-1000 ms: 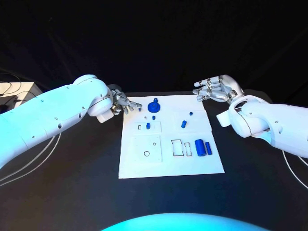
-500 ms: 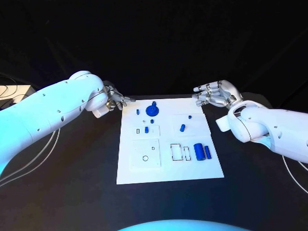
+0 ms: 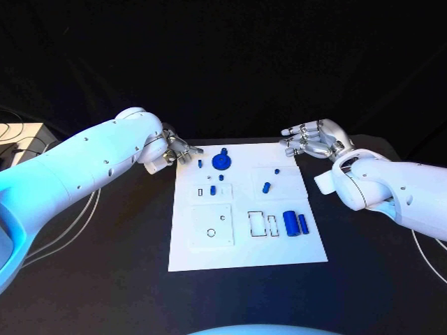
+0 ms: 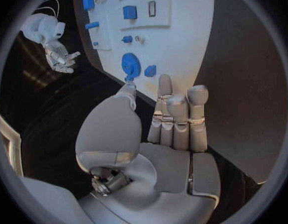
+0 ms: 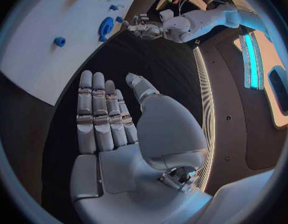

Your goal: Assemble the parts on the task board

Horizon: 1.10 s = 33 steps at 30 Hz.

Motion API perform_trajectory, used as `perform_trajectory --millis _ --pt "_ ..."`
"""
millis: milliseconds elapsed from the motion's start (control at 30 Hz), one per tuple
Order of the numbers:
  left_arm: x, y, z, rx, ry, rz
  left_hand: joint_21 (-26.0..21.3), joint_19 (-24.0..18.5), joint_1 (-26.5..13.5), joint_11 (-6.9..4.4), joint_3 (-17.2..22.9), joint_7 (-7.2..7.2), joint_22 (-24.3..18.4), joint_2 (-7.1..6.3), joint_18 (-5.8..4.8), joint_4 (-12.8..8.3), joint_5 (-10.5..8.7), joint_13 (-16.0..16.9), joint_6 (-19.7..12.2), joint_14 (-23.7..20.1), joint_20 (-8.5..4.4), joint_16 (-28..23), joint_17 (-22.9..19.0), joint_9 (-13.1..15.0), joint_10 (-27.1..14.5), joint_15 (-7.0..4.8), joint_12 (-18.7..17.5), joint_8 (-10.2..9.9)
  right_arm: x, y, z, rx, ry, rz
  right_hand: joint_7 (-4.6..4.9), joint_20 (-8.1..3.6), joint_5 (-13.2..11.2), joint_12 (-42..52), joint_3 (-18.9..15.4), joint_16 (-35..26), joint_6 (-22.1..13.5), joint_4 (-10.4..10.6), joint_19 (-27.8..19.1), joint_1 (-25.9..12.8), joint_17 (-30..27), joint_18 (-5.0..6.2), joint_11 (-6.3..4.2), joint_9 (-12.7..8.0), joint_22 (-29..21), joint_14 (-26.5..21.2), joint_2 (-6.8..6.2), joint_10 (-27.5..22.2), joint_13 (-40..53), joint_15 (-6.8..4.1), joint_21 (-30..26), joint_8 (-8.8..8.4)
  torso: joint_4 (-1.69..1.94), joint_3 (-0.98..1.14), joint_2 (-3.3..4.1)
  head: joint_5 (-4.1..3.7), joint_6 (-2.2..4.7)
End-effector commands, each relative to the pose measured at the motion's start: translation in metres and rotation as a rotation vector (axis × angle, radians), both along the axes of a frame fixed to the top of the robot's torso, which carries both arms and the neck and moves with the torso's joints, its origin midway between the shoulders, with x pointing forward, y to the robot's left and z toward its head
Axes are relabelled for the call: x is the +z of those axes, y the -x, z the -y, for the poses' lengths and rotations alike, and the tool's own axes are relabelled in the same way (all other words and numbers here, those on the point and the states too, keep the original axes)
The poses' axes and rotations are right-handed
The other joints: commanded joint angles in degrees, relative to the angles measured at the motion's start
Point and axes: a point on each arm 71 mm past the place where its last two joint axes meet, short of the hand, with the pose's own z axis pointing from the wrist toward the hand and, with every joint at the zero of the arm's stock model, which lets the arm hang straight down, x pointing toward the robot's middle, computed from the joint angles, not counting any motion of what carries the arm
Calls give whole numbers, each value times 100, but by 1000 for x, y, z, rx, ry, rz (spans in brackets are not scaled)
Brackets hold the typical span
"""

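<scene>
Holding: nothing in either hand.
Left hand (image 3: 173, 150): hovering beside the white board (image 3: 284, 248), fingers partly bent, empty.
Right hand (image 3: 312, 137): hovering, fingers straight, released.
Blue parts (image 3: 296, 224): lying on the board.

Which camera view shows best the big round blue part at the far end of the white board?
The left wrist view: the round blue part is near and unobstructed, just beyond the left hand. The head view shows it small; the right wrist view shows it at the board's edge.
</scene>
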Motion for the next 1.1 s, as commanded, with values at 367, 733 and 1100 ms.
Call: perform_trajectory --millis 367,733,1100 --pt "-4 0 11 -51 11 -44 60 62 -131 -45 334 -71 73 -56 53 -111 18 3 -45 38 -15 65 56 119 25 -34 50 216 4 0 -4 10 -5 21 4 2 18 -15 19 -10 -42 -12 -28 -48 -8 33 -7 0 -4 -49 -9 -20 -9 -7 35 -19 -14 7 28 26 22" --pt "-8 2 15 -61 13 -62 82 72 -148 -47 356 -75 103 -37 47 -110 15 5 -58 45 -18 86 86 152 32 -34 51 261 5 -1 -5 12 -5 22 4 2 18 -15 19 -10 -42 -12 -28 -48 -8 33 -7 0 -4 -49 -9 -20 -9 -7 35 -19 -12 4 39 9 7" --pt "-10 0 13 -50 14 -69 108 89 -119 -64 401 -98 142 52 23 -168 16 -1 -36 62 -38 113 126 232 64 -46 39 353 5 -1 -5 13 -5 23 4 2 18 -15 19 -10 -42 -12 -28 -48 -8 33 -7 0 -4 -49 -9 -20 -9 -7 35 -19 -5 7 36 -3 -3"
